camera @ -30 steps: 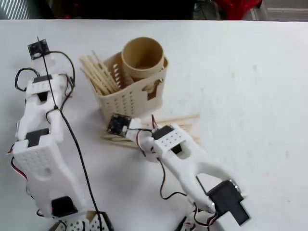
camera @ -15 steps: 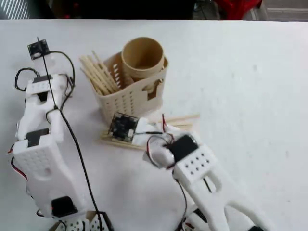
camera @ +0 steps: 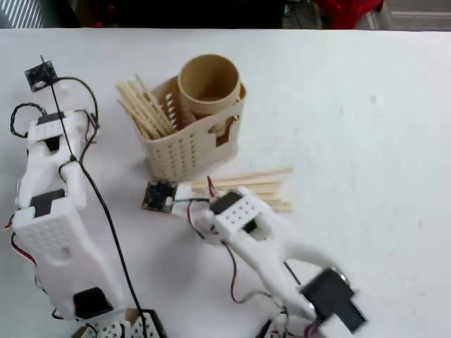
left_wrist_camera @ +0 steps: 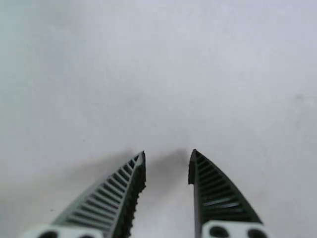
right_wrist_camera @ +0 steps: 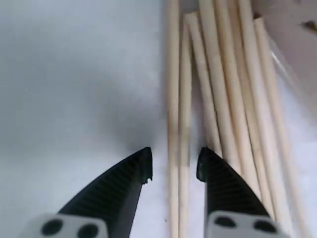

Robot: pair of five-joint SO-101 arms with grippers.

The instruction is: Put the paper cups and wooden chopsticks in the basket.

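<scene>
Wooden chopsticks [camera: 248,184] lie loose in a rough flat row on the white table [camera: 366,120], at about 5 o'clock from the basket [camera: 189,148] and just beside its foot. A second bundle of chopsticks [camera: 143,109] already stands in the basket, leaning out over its rim toward 10 o'clock. A paper cup [camera: 209,84] sits upright in the basket's 1 o'clock side, mouth up.

The tabletop is plain, matte and white. Beyond its far edge, at 12 o'clock in the high view, runs a dark strip of room with something red [camera: 345,8] toward 1 o'clock.

From above, the left arm [camera: 53,190] lies along the table's 9 o'clock side, well apart from the basket. The right arm [camera: 264,236] comes in from 5 o'clock, and its wrist sits over the near end of the loose row.

The wrist cameras give the close detail that the arms' bodies cover from above. The left gripper [left_wrist_camera: 167,158] hangs over bare table with a narrow gap between its ribbed fingertips and nothing in that gap. The right gripper [right_wrist_camera: 173,161] is parted about as narrowly. Its tips stand either side of the two outermost sticks of the loose row, with the other sticks lying close-packed past one finger. Whether the tips touch the wood cannot be told.
</scene>
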